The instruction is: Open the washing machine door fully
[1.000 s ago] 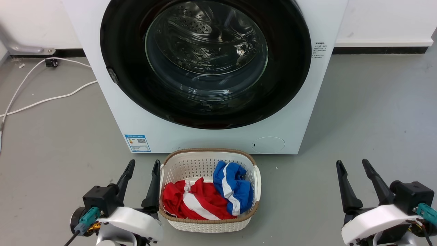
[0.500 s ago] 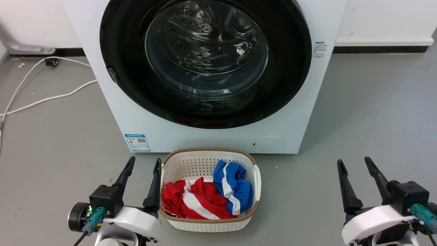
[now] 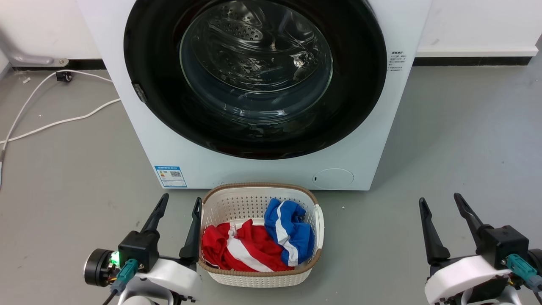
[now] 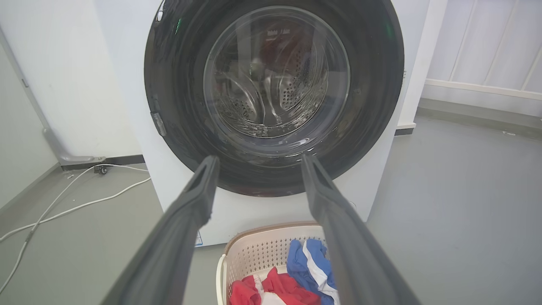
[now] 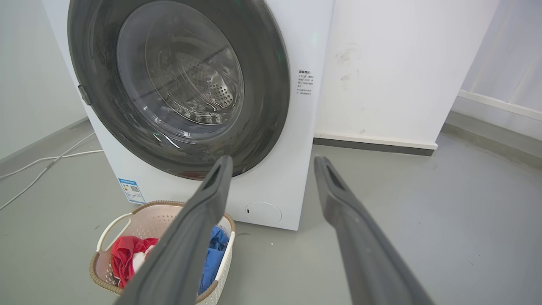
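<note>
Standing on the grey floor (image 3: 465, 148) before a white wall (image 3: 465, 25), the washer (image 3: 169, 148) is seen straight ahead in the head view. The door (image 3: 360, 84) is found shut, lying flush on the washer's front, and the steel drum is seen through its glass centre. A small grey catch (image 3: 139, 93) is noted on the door's left edge. A blue label (image 3: 170, 176) is fixed at the lower left of the front panel, and a round cover (image 3: 333, 179) is set at the lower right.

A white basket (image 3: 258, 186) is placed on the floor just before the washer. A red garment (image 3: 241, 250) and a blue garment (image 3: 288, 231) are held in it.

The left gripper (image 3: 181, 199) is held low, just beside the basket's left rim, with its fingers spread wide and empty. The right gripper (image 3: 439, 198) is held low at the right, well apart from the basket, with its fingers likewise wide and empty. The door is touched by neither. White cables (image 3: 55, 125) are laid on the floor left of the washer.
</note>
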Available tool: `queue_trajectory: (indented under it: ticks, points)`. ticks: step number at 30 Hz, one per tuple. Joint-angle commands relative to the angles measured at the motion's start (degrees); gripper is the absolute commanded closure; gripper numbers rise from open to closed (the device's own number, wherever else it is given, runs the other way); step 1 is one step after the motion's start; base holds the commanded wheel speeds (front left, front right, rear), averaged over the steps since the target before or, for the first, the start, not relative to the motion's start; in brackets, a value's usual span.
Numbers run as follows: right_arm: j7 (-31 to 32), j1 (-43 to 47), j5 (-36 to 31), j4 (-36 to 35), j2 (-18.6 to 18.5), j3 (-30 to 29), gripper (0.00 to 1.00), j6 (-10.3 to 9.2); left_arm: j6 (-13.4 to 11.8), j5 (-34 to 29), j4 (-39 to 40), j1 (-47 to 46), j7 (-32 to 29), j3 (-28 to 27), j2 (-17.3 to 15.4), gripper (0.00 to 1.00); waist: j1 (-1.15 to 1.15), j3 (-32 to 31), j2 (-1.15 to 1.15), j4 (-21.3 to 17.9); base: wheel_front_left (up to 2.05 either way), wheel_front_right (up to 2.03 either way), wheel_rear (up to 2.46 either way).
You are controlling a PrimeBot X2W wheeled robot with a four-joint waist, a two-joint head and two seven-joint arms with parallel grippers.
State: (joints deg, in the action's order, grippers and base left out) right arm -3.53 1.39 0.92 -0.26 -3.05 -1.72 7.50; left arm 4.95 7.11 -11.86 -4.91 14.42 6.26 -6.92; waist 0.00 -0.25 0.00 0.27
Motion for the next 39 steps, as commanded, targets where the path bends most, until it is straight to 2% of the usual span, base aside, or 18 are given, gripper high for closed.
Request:
queue_trajectory:
  ticks: [1,5,25,26,27,28,29,33,34,37,39]
  points:
    - [-0.3,0.5,-0.8,-0.4,0.2,-0.1,0.0,-0.02,-0.3,-0.9,-0.1,-0.6,0.5,-0.1,-0.2,0.0,0.0,0.0,0.0,0.0,0.0,0.0,0.0]
    - [-0.6,0.5,-1.5,-0.2,0.2,-0.3,0.0,-0.02,-0.1,-1.5,-0.5,-0.6,0.9,-0.2,0.0,0.0,0.0,0.1,0.0,-0.1,0.0,0.0,0.0]
    - [-1.0,-0.2,3.1,2.1,0.2,-0.8,0.0,-0.02,0.1,0.7,-2.3,-1.1,0.8,-1.1,0.9,0.0,0.0,0.1,0.0,-0.3,0.0,0.0,0.0]
    - [-0.8,-0.2,3.7,2.3,0.2,-0.8,0.22,-0.02,0.1,0.7,-2.3,-1.1,0.8,-1.1,0.9,0.0,0.0,0.1,0.0,-0.3,0.0,0.0,0.0]
    - [-0.7,-0.2,4.3,2.4,0.2,-0.8,0.61,-0.02,0.1,0.7,-2.3,-1.1,0.8,-1.1,0.9,0.0,0.0,0.1,0.0,-0.3,0.0,0.0,0.0]
    - [-0.7,-0.2,4.6,2.5,0.2,-0.9,0.9,-0.02,0.1,0.8,-2.3,-1.2,0.8,-1.2,0.9,0.0,0.0,0.1,0.0,-0.3,0.0,0.0,0.0]
    - [-0.6,-0.2,4.8,2.6,0.2,-0.9,1.0,-0.02,0.1,0.7,-2.3,-1.2,0.8,-1.2,0.9,0.0,0.0,0.1,0.0,-0.3,0.0,0.0,0.0]
    - [-0.8,-0.3,7.4,2.7,0.2,-0.7,1.0,-0.02,0.1,0.7,-2.2,-1.2,0.8,-1.3,1.0,0.0,0.0,0.0,0.0,-0.3,0.0,0.0,0.0]
    - [-0.8,-0.3,10.3,2.9,0.2,-0.9,1.0,-0.02,0.0,0.7,-2.2,-1.2,0.8,-1.4,1.0,0.0,0.0,0.0,0.0,-0.3,0.0,0.0,0.0]
    - [-0.6,-0.7,23.1,4.2,0.2,-1.3,1.0,-0.01,0.0,0.7,-2.1,-1.1,0.8,-1.4,1.0,0.0,0.0,0.0,0.0,-0.2,0.0,0.0,0.0]
    - [-0.1,-1.5,35.0,5.4,0.2,-1.5,1.0,-0.01,0.1,0.7,-2.0,-1.2,0.8,-1.4,1.1,0.0,0.0,0.0,0.0,-0.2,0.0,0.0,0.0]
